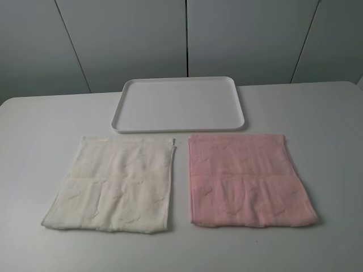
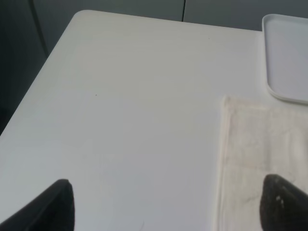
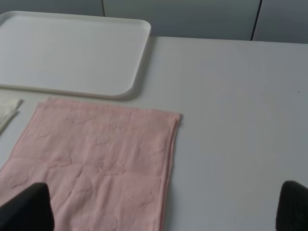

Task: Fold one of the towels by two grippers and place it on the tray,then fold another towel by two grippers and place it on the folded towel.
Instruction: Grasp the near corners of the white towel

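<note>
A cream towel (image 1: pixel 113 184) lies flat on the white table, left of a pink towel (image 1: pixel 247 178). Both lie just in front of an empty white tray (image 1: pixel 178 105). Neither arm shows in the exterior high view. In the left wrist view my left gripper (image 2: pixel 166 211) is open and empty, above bare table beside the cream towel's (image 2: pixel 260 154) outer edge, with the tray's corner (image 2: pixel 288 57) beyond. In the right wrist view my right gripper (image 3: pixel 159 211) is open and empty over the pink towel's (image 3: pixel 96 159) outer part, with the tray (image 3: pixel 72 48) beyond.
The white table (image 1: pixel 317 113) runs wide on both sides of the towels. Its left edge and rounded far corner (image 2: pixel 77 19) show in the left wrist view. Grey panelled walls (image 1: pixel 181 34) stand behind the table. A corner of the cream towel (image 3: pixel 7 108) shows beside the pink one.
</note>
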You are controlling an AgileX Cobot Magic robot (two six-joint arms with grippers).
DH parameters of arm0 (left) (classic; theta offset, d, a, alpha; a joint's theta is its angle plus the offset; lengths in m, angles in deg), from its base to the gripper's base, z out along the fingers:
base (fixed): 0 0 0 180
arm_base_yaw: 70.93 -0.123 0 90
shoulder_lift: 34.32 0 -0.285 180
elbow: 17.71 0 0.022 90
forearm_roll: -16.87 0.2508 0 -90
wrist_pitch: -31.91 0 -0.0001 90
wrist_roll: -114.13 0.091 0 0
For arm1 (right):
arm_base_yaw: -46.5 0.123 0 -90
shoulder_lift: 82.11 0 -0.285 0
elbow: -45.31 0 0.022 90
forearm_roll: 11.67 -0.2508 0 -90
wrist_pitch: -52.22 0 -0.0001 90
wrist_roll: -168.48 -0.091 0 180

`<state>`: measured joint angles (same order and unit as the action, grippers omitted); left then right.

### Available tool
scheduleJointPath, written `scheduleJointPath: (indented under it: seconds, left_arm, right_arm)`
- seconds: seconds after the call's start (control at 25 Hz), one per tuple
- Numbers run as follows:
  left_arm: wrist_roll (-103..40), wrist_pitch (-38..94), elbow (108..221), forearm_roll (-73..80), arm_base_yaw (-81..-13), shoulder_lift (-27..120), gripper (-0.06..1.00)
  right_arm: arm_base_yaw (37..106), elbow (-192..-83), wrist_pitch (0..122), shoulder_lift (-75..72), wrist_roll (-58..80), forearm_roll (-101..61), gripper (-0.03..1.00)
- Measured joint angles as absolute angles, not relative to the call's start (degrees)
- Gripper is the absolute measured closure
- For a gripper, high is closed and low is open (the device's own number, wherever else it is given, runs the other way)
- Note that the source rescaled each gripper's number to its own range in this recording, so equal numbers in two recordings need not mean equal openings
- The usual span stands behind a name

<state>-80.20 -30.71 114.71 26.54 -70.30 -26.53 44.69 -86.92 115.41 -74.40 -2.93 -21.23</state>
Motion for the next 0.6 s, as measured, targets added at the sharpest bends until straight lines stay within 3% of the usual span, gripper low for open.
scheduleJointPath:
  seconds: [0.6]
  left_arm:
    - [-78.6, -30.6, 114.7, 25.1, -70.3, -26.5, -0.06]
  right_arm:
    - [44.7, -86.9, 115.0, -74.4, -3.2, -27.2, -0.03]
